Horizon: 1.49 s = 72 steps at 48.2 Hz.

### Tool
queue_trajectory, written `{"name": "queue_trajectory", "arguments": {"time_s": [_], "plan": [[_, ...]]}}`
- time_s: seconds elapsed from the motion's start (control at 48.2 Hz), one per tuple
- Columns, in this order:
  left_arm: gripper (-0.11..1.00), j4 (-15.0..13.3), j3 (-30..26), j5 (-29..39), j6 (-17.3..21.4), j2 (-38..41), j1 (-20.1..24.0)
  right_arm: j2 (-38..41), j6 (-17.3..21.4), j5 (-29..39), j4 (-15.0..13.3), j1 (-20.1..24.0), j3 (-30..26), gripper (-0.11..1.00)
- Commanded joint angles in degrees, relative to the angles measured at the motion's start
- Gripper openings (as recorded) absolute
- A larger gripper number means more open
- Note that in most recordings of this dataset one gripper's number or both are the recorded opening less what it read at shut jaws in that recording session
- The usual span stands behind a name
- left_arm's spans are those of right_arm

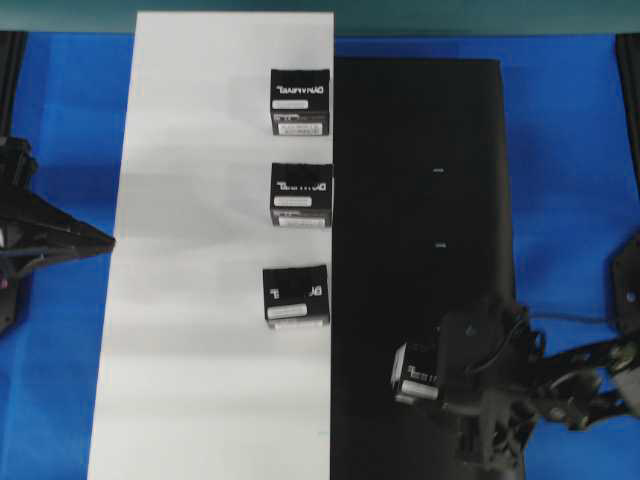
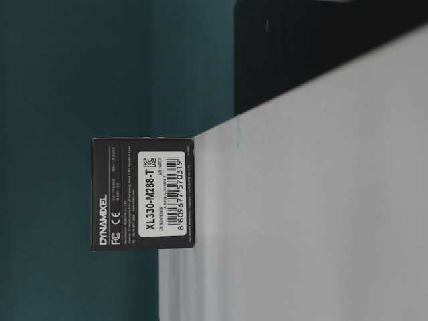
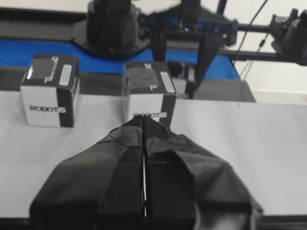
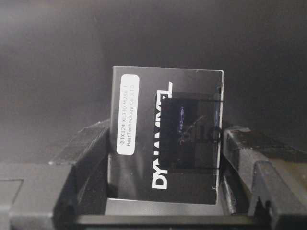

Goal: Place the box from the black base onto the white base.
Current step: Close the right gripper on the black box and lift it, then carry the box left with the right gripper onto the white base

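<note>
The box (image 1: 418, 372), a small black carton with white lettering and a label strip, is held just above the black base (image 1: 420, 150) near its front. My right gripper (image 1: 428, 375) reaches in from the right and is shut on it. In the right wrist view the box (image 4: 165, 139) sits between the two fingers (image 4: 88, 158), which press on both its sides. The white base (image 1: 200, 150) lies directly left of the black one. My left gripper (image 1: 105, 242) rests shut at the white base's left edge, its fingertips (image 3: 144, 122) together and holding nothing.
Three look-alike boxes stand in a column along the white base's right edge: far (image 1: 299, 103), middle (image 1: 300, 195) and near (image 1: 296, 296). Blue table (image 1: 570, 150) surrounds both bases. The right arm's body (image 1: 560, 380) lies over the front right corner.
</note>
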Motion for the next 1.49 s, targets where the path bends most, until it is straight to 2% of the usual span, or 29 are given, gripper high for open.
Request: {"name": "queue_trajectory", "arguments": {"time_s": [0.0, 0.207, 0.332, 0.477, 0.954, 1.286, 1.369, 1.472], "plan": [[-0.05, 0.2, -1.4, -0.4, -0.1, 0.3, 0.0, -2.4, -0.5, 1.5, 0.0, 0.1, -2.1, 0.62], [-0.05, 0.2, -1.4, -0.4, -0.1, 0.3, 0.0, -4.9, -6.5, 7.1, 0.0, 0.4, -8.2, 0.62], [-0.05, 0.2, -1.4, -0.4, -0.1, 0.2, 0.0, -4.7, -11.3, 12.0, 0.8, 0.7, -12.0, 0.62], [-0.05, 0.2, -1.4, -0.4, -0.1, 0.2, 0.0, -2.5, -15.2, 13.8, 1.8, 0.7, -16.3, 0.62], [-0.05, 0.2, -1.5, -0.4, -0.1, 0.1, 0.0, 10.0, -16.3, 17.2, 1.8, 0.6, -30.5, 0.62], [-0.05, 0.2, -2.3, -1.3, -0.1, -1.2, 0.0, 17.4, -17.3, 20.0, 1.9, -0.6, -37.4, 0.62], [-0.05, 0.2, -2.4, -1.3, -0.1, -1.5, 0.0, 18.3, -19.9, 20.3, 3.1, -0.6, -38.7, 0.62], [-0.05, 0.2, -2.5, -1.3, -0.1, -1.6, -0.1, 19.6, -23.4, 20.7, 6.5, -1.2, -40.3, 0.62]]}}
